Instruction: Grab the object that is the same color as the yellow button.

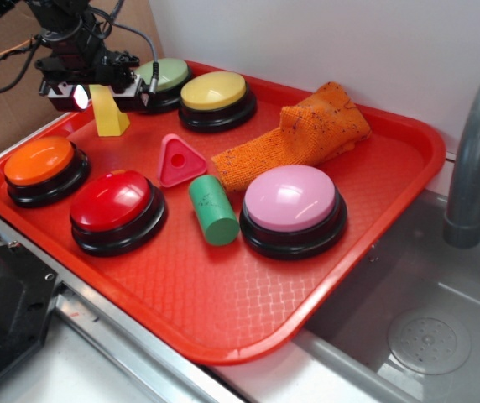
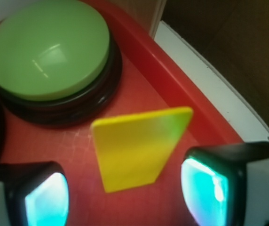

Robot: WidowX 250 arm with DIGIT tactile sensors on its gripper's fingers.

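The yellow block (image 2: 139, 148) stands upright on the red tray (image 1: 223, 302), at its far left corner, just beside the green button (image 2: 47, 49) and near the yellow button (image 1: 214, 91) whose colour it matches. The hand (image 1: 89, 94) sits directly above it. In the wrist view the two fingers (image 2: 45, 200) stand wide apart, one on each side of the block with a gap showing at each side. This straddling placement appears to prepare a grip on the block's flat faces; closing is not yet done.

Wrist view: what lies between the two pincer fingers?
The yellow wedge stands between the fingers, with a gap of red tray floor on each side. The wrist view shows it; the pincer is open.
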